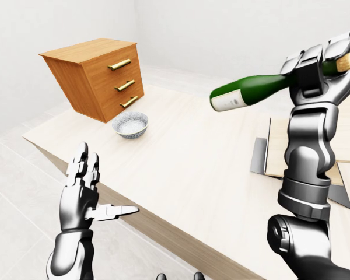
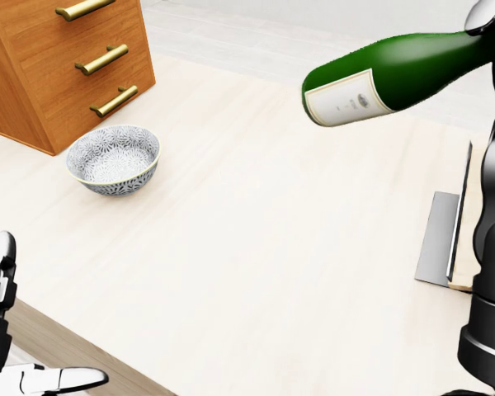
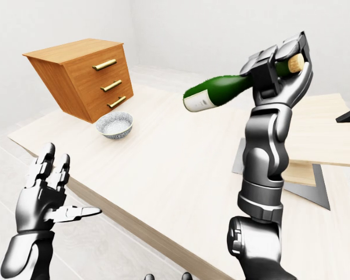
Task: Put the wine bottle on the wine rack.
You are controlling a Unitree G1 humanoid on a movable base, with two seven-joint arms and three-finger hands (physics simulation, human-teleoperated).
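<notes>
Right hand holds the wine bottle high above the table.

The right hand (image 3: 280,67) is raised on its upright arm, and its fingers are closed around the neck of the wine bottle (image 3: 219,93), just below the cork (image 3: 295,63). The green bottle lies almost horizontal in the air, its labelled base pointing to the left of the right-eye view, well above the pale table (image 3: 181,169). The left hand (image 3: 44,195) is spread and holds nothing, beside the table edge. A patterned bowl (image 3: 114,125) stands near the wooden drawer cabinet (image 3: 81,76). A flat wooden board (image 3: 315,140) is at the right.
</notes>
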